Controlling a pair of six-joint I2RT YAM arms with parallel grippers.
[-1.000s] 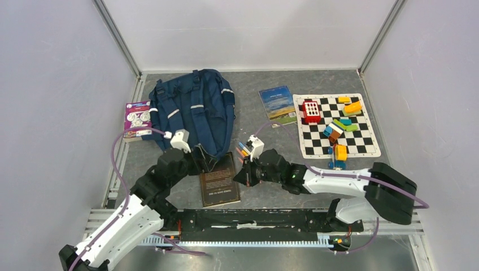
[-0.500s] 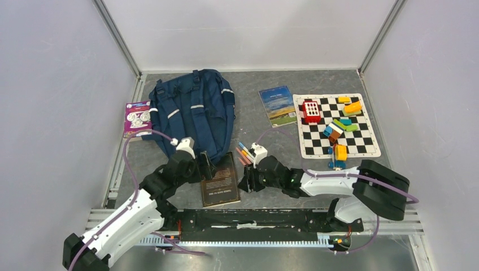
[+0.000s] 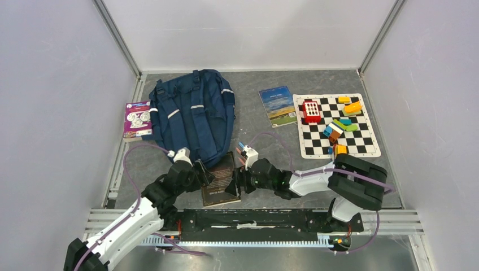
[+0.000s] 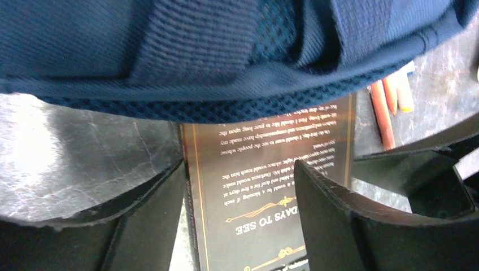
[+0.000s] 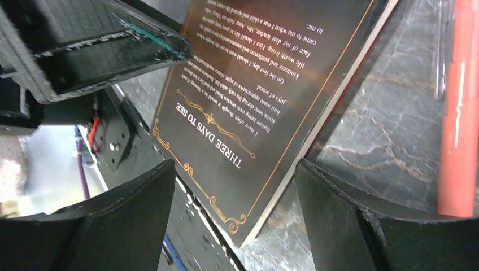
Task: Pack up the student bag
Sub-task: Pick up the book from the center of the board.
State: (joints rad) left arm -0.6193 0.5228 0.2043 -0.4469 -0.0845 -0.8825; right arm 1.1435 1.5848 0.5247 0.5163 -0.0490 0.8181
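The navy student bag (image 3: 195,110) lies flat at the back left, straps up; its lower hem (image 4: 226,51) overlaps the top of a black book with gold lettering (image 3: 219,182) (image 4: 265,180) (image 5: 265,84). My left gripper (image 3: 207,174) (image 4: 240,195) is open at the book's left edge, one finger beside the spine and the other over the cover. My right gripper (image 3: 234,182) (image 5: 234,195) is open around the book's near right corner, gripping nothing. Coloured pens (image 3: 242,152) (image 5: 460,113) lie just right of the book.
A purple booklet (image 3: 137,119) lies left of the bag. A blue book (image 3: 278,105) and a chequered mat (image 3: 361,148) with several coloured blocks (image 3: 339,127) sit at the back right. The black mounting rail (image 3: 254,217) runs along the near edge.
The right gripper has opened and come down by the book's corner. The left gripper has come down from the bag's hem to the book's left edge.
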